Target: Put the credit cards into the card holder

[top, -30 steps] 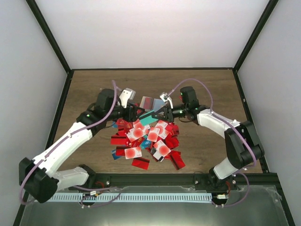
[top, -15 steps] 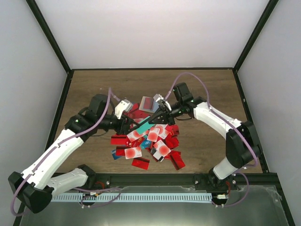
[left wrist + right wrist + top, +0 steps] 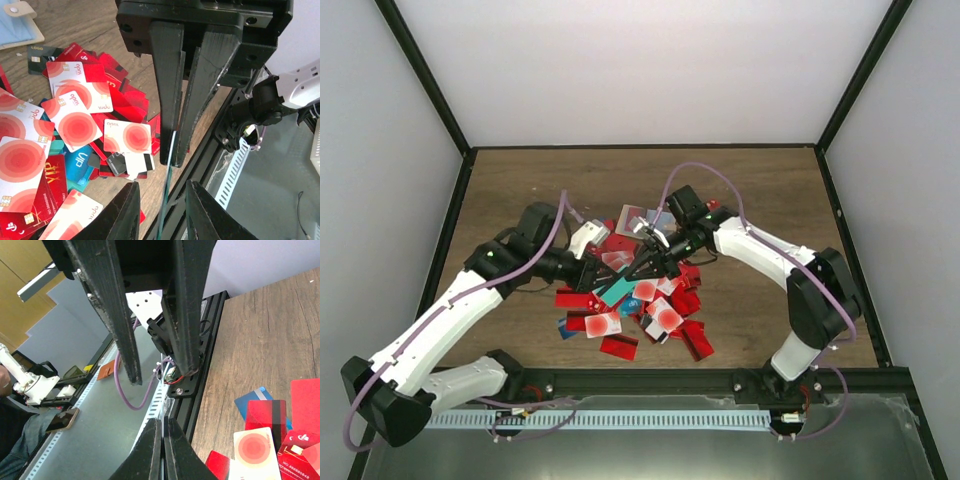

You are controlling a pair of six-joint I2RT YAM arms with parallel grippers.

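Cards (image 3: 660,318) printed "VIP" and "LOGO" lie heaped on the tabletop (image 3: 760,180). Right gripper (image 3: 174,160) pinches a teal card (image 3: 163,210) edge-on, its long axis running to the left gripper (image 3: 161,186), whose fingers stand spread either side.

This looks like a robotics lab test cell. A wooden table (image 3: 770,200) is boxed in by white panels (image 3: 640,70) on black frame posts (image 3: 425,75). A left arm (image 3: 450,310) and right arm (image 3: 765,250) are bolted at its near edge, beside a slotted cable duct (image 3: 620,418).
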